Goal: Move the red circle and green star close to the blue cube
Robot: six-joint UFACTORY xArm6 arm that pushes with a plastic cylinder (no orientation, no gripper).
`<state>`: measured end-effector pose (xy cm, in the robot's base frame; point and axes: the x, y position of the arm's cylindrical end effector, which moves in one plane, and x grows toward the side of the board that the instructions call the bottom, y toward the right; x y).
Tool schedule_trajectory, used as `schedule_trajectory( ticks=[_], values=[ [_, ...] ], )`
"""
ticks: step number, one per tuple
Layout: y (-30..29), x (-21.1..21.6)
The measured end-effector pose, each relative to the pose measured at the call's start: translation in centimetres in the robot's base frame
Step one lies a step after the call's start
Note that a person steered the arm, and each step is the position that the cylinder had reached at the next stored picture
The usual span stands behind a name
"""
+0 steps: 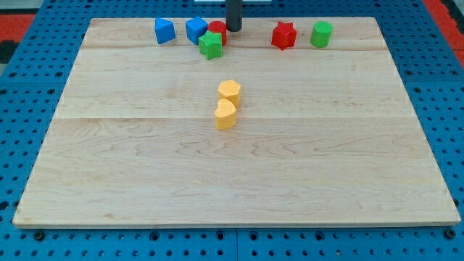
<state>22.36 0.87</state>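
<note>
Your arm has no claw, so nothing here opens, closes or grips; it ends in a dark rod, and my tip (pixel 234 29) stands at the view's top, just right of the red circle (pixel 217 31). The red circle touches the blue cube (pixel 196 29) on its right side, and the green star (pixel 211 45) sits just below both, touching or nearly so. From my tip, all three lie toward the view's left, so any further push goes leftward. The upper rod is cut off by the frame. The red circle is partly hidden behind the green star. The desk (pixel 145 181) also carries another blue block (pixel 164 30), a triangular one.
</note>
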Motion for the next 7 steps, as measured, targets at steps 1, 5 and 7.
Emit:
schedule_trajectory(
  ticks=[1,5,7],
  values=[
    [2.2,1.4],
    [-19.5,10.5],
    [-13.5,5.1]
  ],
)
